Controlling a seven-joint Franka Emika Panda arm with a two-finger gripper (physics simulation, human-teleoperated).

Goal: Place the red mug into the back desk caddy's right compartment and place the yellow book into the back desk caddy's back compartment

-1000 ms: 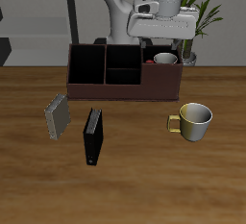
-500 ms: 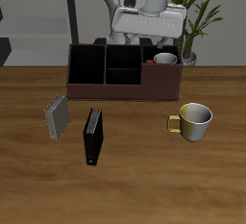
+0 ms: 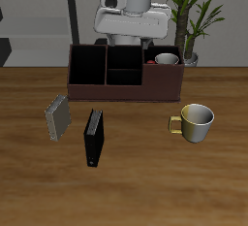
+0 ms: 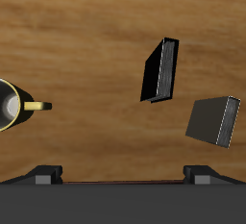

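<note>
Your large speckled red mug [image 3: 166, 60] already sits upright in the right-hand end section [image 3: 167, 70] of the long dark reddish-brown desk caddy [image 3: 124, 86], upper centre. The thin grey-tan book [image 3: 58, 118] [image 4: 212, 121] stands on the wood at centre left — its target, the small rear middle section [image 3: 122, 57], shows only black lining.

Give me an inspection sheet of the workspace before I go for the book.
Surface: wooden table, no spills seen.
Job's things: red mug sits inside the right compartment of the back desk caddy; yellow book stands on the table in front of the caddy; back compartment holds nothing visible.
Clutter: black book beside the yellow book; yellow-gold mug upright on the table.
Grippers: gripper raised above the caddy, fingertips open and empty.
Cables: nothing seen.
Surroundings: potted plant behind the caddy.
</note>
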